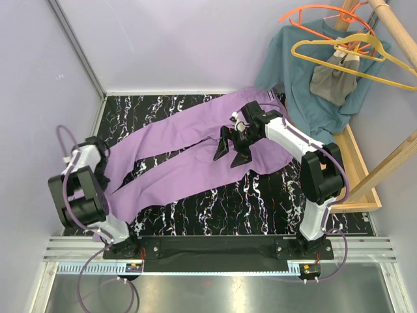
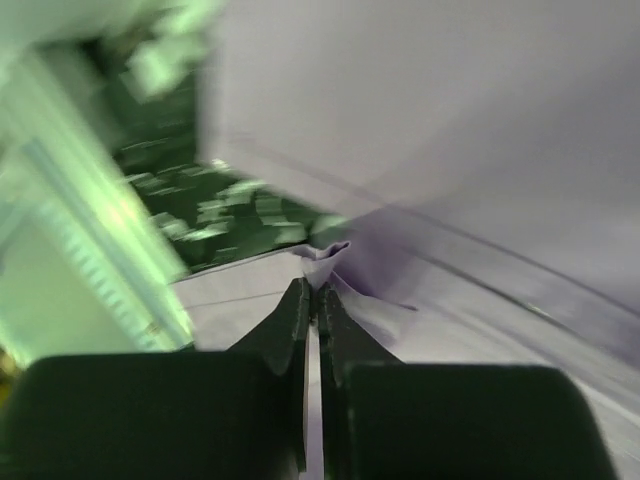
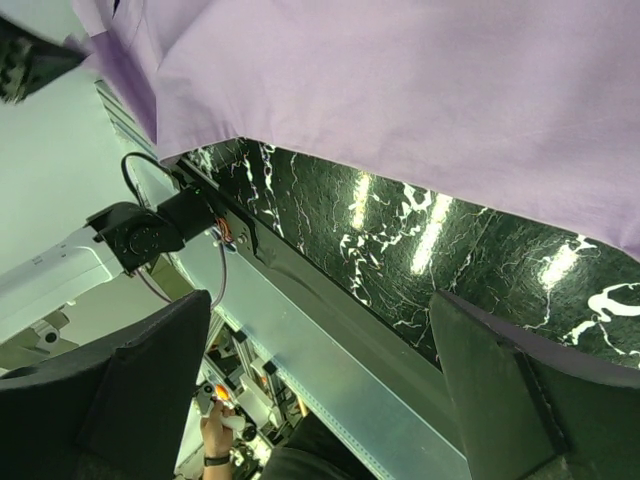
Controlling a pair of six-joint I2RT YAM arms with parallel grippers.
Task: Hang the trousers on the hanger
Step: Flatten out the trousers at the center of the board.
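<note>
The lilac trousers [image 1: 189,140] lie spread over the black marble table [image 1: 260,208], legs running down to the left. My left gripper [image 1: 102,164] is at the leg ends on the left. In the left wrist view it [image 2: 318,292] is shut on a pinched fold of the lilac trousers [image 2: 450,150]. My right gripper [image 1: 231,151] hovers open over the upper part of the trousers, and its fingers [image 3: 110,390] hold nothing, with the trousers [image 3: 400,100] above them in the right wrist view. The yellow hanger [image 1: 345,57] hangs on the wooden rack at the top right.
On the wooden rack [image 1: 391,29] also hang a teal shirt [image 1: 303,91], a small grey garment [image 1: 333,79] and an orange hanger [image 1: 319,12]. A wooden base frame [image 1: 361,176] borders the table's right side. Grey walls enclose the left and back.
</note>
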